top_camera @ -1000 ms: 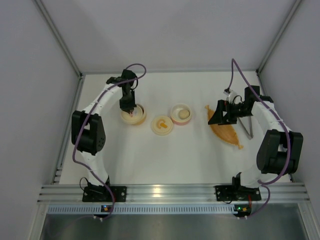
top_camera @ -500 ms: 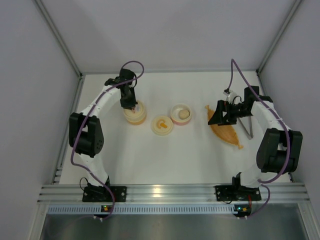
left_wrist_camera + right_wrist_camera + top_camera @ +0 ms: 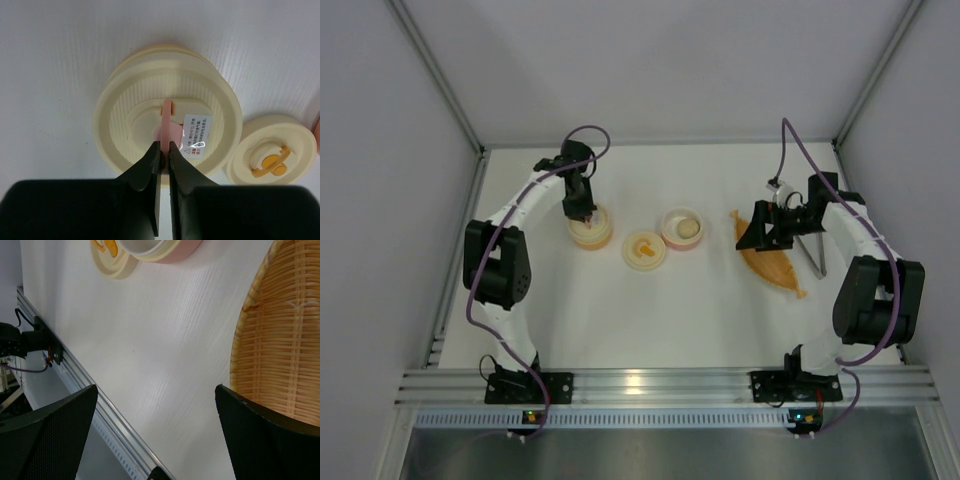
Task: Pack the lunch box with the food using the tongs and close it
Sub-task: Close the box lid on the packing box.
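**Left pincer clamped on the lid tab; tongs lie to the right of the open right pincer**

At the left, the left pincer [image 3: 165, 144] is closed on the upright pink tab [image 3: 167, 117] at the centre of the round cream lid [image 3: 150, 90]. Its fingers slant down over the lid. A white sticker [image 3: 196, 134] on the lid, just right of the tab, bears a red warning triangle and a few lines of print too small to read. No brand shows anywhere.

Next to the right, a smaller cream disc [image 3: 295, 140] sits on the surface [image 3: 620, 320] with an orange-yellow piece [image 3: 272, 160] on top. Whether that piece is food or a handle I cannot tell.

Further right stands the pink bowl [image 3: 670, 238], and the cream-white ball [image 3: 687, 229] lies inside it.

Then comes the right pincer [image 3: 156, 390], its jaws spread wide and holding nothing. It hangs over the left edge of the wicker tray [image 3: 280, 340].

The tongs [image 3: 815, 256] lie flat on the surface just right of the tray, beyond it from the right pincer and close under the right arm. Their long axis runs far to near with a slight slant, roughly along the tray. The right arm is far the nearer, so fetching them looks like its job: a short shift rightward across the tray, with the jaws turned to span the two narrow metal arms.
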Controlling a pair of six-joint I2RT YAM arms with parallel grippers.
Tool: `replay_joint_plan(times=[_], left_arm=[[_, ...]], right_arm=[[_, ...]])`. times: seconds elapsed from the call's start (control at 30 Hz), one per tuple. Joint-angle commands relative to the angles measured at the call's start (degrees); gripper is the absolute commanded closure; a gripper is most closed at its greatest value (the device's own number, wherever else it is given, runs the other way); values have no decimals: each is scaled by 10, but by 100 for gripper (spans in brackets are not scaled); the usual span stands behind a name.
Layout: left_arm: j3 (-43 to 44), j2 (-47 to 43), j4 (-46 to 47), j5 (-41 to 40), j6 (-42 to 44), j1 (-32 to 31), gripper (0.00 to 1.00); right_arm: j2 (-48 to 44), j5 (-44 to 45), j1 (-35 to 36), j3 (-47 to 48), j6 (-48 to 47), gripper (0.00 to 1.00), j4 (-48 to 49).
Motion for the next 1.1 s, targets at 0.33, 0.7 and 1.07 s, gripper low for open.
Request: replay_joint_plan(times=[0.33, 0.7, 1.07], left_arm=[[17, 7, 41, -10, 4, 3, 100], [6, 17, 34, 5, 26, 2, 100], [4, 23, 40, 32, 149, 1, 100]], right_arm=[[4, -11, 1, 11, -12, 1, 12], [8, -11, 1, 15, -12, 1, 11], [11, -13, 1, 16, -14, 1, 8]])
